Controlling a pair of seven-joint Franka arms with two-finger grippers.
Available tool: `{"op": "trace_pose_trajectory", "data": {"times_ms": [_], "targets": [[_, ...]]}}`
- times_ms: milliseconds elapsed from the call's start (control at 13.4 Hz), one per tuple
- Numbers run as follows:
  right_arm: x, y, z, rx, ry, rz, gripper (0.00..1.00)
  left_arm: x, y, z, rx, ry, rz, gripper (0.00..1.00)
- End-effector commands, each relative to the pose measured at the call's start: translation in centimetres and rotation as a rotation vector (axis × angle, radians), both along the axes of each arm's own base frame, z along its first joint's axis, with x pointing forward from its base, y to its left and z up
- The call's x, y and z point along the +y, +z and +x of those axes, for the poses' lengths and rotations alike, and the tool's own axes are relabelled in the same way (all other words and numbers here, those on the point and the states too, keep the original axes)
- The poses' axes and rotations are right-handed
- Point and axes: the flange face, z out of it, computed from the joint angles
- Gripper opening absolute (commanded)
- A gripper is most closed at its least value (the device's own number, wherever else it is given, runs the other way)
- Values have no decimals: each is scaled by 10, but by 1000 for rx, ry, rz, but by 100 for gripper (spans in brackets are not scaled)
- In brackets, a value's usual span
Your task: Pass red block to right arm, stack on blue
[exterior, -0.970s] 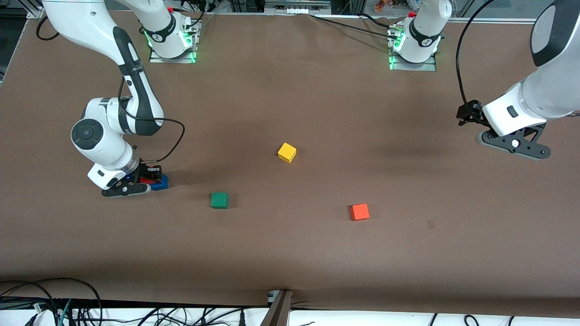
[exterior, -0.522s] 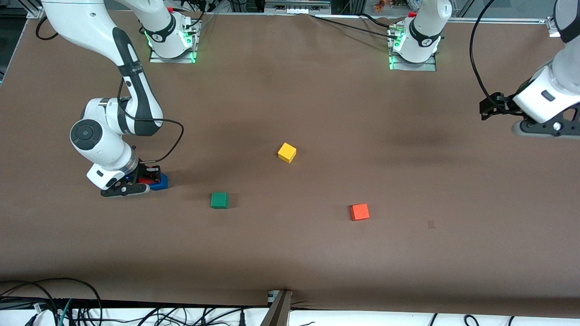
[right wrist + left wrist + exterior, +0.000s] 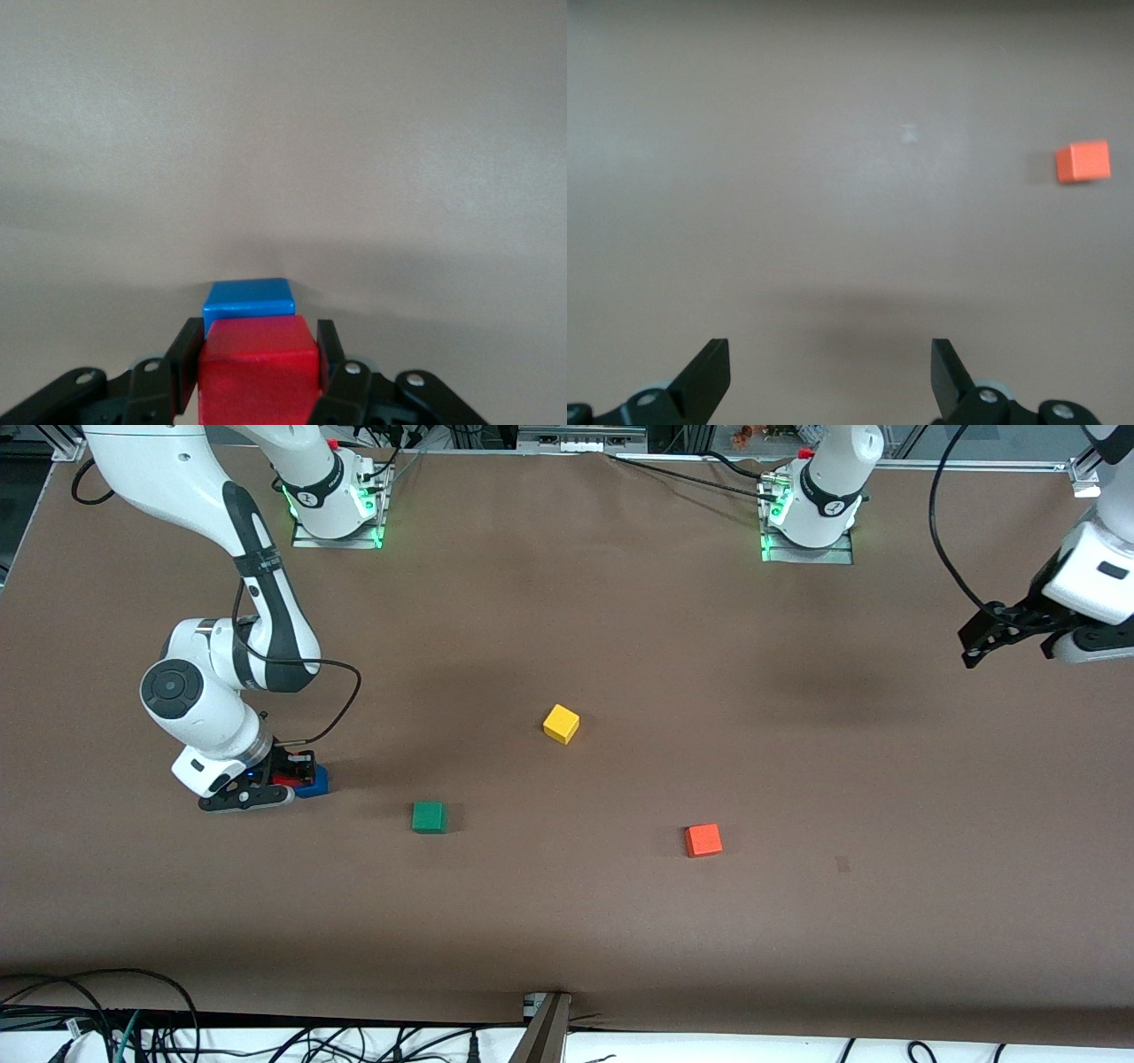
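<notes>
My right gripper (image 3: 282,779) is low over the table near the right arm's end, shut on the red block (image 3: 284,779). In the right wrist view its fingers (image 3: 188,347) press both sides of the red block (image 3: 259,367). The blue cube (image 3: 315,782) lies directly under it and pokes out past its edge (image 3: 249,299). I cannot tell whether red rests on blue. My left gripper (image 3: 1088,646) hangs high over the left arm's end of the table. In the left wrist view it (image 3: 828,359) is open and empty above bare table.
A yellow cube (image 3: 561,724) lies mid-table. A green cube (image 3: 429,817) and an orange-red cube (image 3: 703,840) lie nearer the front camera. The orange-red cube also shows in the left wrist view (image 3: 1083,162). Cables hang along the table's front edge (image 3: 549,1001).
The left arm has drawn back toward its end of the table, away from the middle. The right gripper with the red block has barely moved.
</notes>
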Motion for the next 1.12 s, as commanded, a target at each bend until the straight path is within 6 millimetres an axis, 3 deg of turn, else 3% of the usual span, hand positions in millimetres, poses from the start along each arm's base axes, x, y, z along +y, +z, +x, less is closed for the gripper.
{"op": "trace_pose_trajectory", "data": {"times_ms": [0,373,597,746,821,896,970,1045], "targets": [[2,0,-3,-10,10,-7,6,-11,18,33,37,-90,48,100],[4,0,-3,-10,12,-6,6,9,24,34,30,-56,-38,100],[4,-2,-3,-7,12,-8,6,13,21,26,40,-45,-65,100],[4,-3,-3,-9,9,-8,7,5,21,25,43,-45,-87,100],[4,-3,-3,-8,8,-7,24,-6,19,24,60,-65,-83,100],[4,-3,-3,-6,10,-8,65,-10,19,24,71,-72,-76,100],[2,0,-2,-8,23,-9,100,-13,18,24,71,-75,-74,100],[0,4,1,-17,21,-7,100,-18,18,24,72,-86,-74,100]]}}
